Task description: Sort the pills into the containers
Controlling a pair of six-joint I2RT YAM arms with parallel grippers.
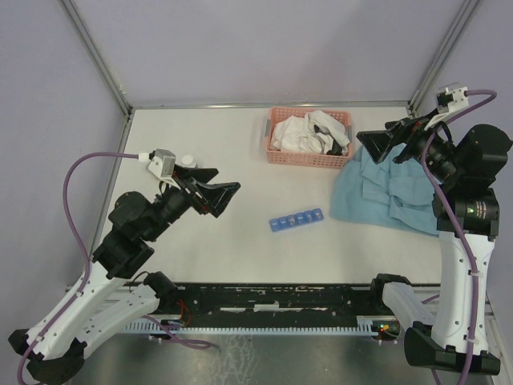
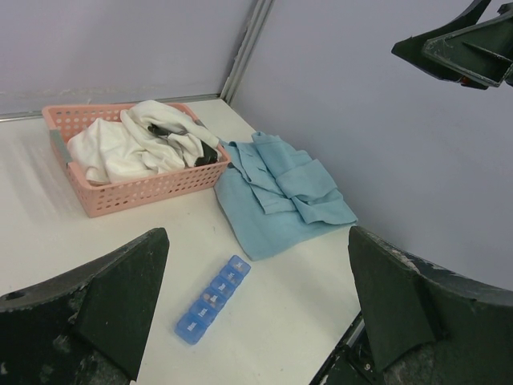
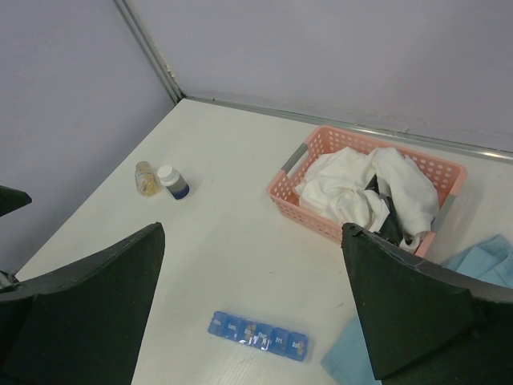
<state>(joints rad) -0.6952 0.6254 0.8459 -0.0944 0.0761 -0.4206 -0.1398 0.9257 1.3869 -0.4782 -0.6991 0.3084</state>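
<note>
While both arms hang above the table (image 1: 200, 257), the left gripper (image 1: 224, 195) has its fingers spread wide and grips nothing, and the right gripper (image 1: 370, 148) stands just as wide, also holding nothing.

The organiser (image 1: 296, 219), a blue strip of small square compartments, lies flat on the table, ahead of and below the left gripper. In the left wrist view it sits between the two fingers, nearer the left one. From the right gripper it also lies ahead and below, between its fingers, and it is well apart from both tools. Some compartments hold small pale bits, too small to make out.

Beyond the organiser from the left gripper sits a pink basket (image 1: 309, 160) heaped with white cloth (image 1: 300, 132). The right gripper hovers just beside the basket's end, above a crumpled blue cloth (image 1: 385, 192) that reaches the basket's corner.

Two small bottles stand upright, just beside each other, close behind the left gripper: a clear bottle (image 3: 145, 178) with tan contents and a white-capped bottle (image 3: 172, 182). They are well apart from the right gripper.
</note>
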